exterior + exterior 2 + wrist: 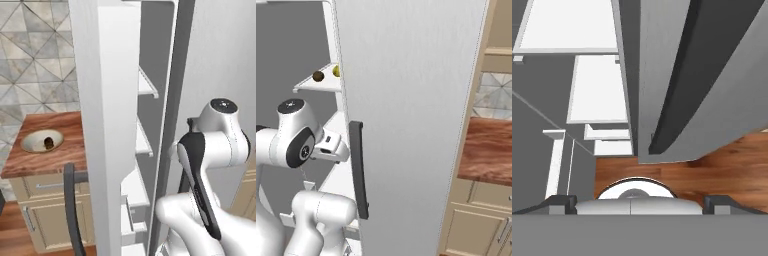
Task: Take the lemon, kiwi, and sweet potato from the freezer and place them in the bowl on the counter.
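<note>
Hand: dark fingertips stand wide apart with nothing between them, pointing down past the freezer door's edge toward the wood floor.
Freezer: tall, flat, pale grey door standing open; long dark bar handle; smooth white shelves inside.
Lemon: small yellow ball on an upper shelf, just beside a brown lump.
Desk: reddish wood-grain top over beige drawers.
Bowl: shallow, round, cream, on the desk, holding one dark lump.
Wall: grey patterned tiles.
</note>
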